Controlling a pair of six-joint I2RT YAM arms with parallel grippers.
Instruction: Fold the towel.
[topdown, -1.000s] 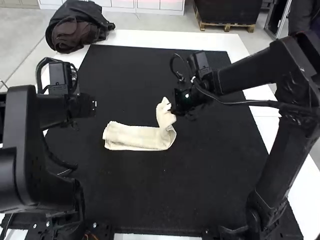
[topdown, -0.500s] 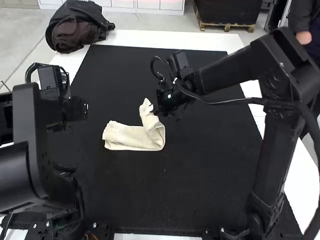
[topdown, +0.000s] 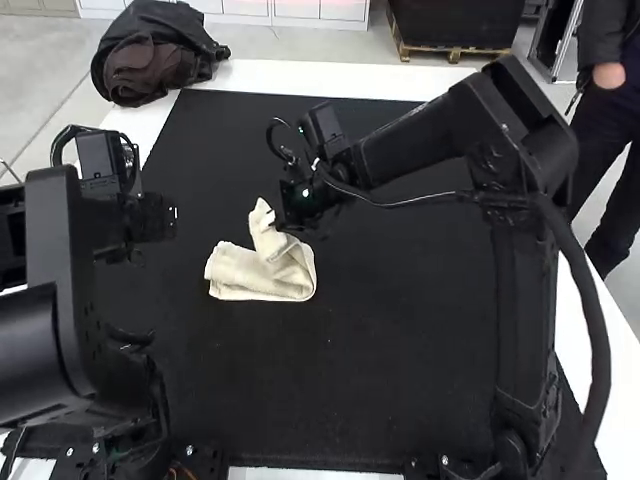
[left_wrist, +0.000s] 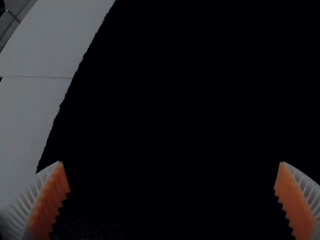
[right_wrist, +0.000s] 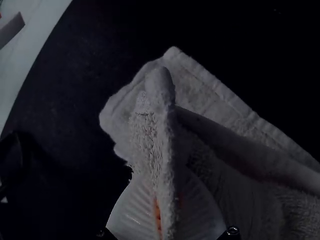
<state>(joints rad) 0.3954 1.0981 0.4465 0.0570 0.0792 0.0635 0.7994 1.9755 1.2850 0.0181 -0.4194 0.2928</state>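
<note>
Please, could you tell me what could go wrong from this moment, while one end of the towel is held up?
The right end effector pinches the raised end of the towel, which looks crumpled there, so it might come down wrinkled or crooked.

The left end effector is open and away from the towel. With neither end effector pressing the flat part, it could slide on the black mat if the raised end pulls.
</note>
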